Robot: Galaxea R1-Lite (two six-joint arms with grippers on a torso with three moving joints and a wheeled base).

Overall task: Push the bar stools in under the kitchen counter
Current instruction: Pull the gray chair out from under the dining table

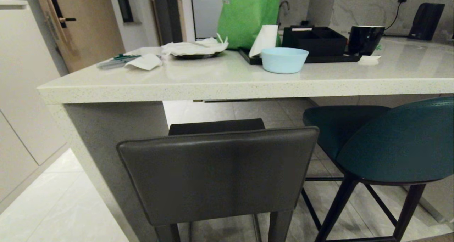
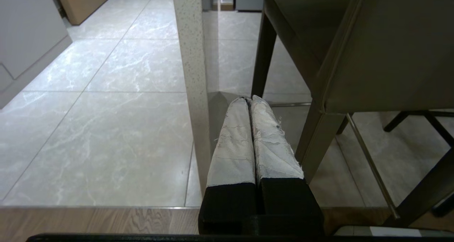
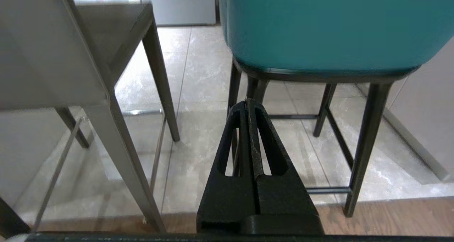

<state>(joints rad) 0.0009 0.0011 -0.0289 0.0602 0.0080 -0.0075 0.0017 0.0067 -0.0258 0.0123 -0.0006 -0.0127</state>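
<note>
Left gripper [image 2: 250, 103], fingers pressed together and empty, hangs low beside the counter's end panel [image 2: 191, 75], the dark grey stool [image 1: 218, 171] just ahead, half under the kitchen counter [image 1: 227, 84]. Right gripper [image 3: 247, 105], likewise closed, faces the teal stool [image 3: 319, 26].

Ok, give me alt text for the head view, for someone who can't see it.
A grey stool and a teal stool stand side by side at the counter, backs toward the camera, neither fully under it. On top sit a blue bowl, black tray, green bag and napkins.
</note>
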